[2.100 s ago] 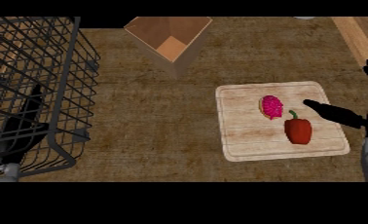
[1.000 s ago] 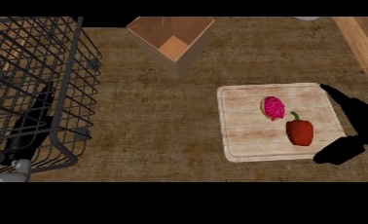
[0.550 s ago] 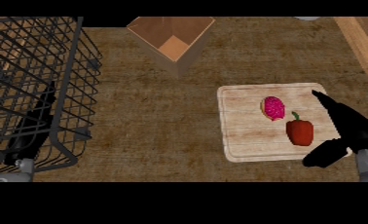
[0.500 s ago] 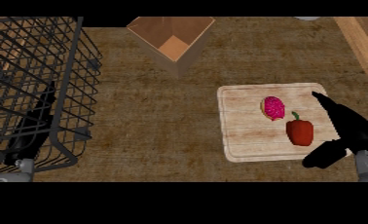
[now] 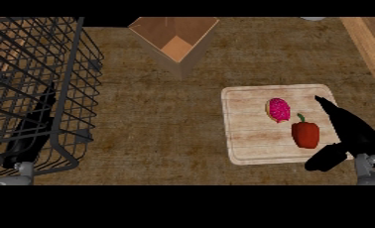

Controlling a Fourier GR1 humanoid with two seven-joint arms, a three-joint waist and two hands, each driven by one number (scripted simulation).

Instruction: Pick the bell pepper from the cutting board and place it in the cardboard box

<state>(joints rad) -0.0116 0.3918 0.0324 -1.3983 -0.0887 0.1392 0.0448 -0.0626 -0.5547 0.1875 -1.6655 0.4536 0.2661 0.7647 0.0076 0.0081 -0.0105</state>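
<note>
Fingers of my right hand lie straight, spread wide from the thumb, just right of the glossy red bell pepper. It stands on the pale grained cutting board, lower right; the open cardboard box sits top centre.

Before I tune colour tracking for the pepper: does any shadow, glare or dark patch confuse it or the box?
Head view: the pepper is evenly lit, red on the pale board, with no glare; the black right hand beside it is a dark mass, not shadow; the box is unevenly lit inside, its walls darker than its floor; the left hand is dark behind the basket wires.
</note>
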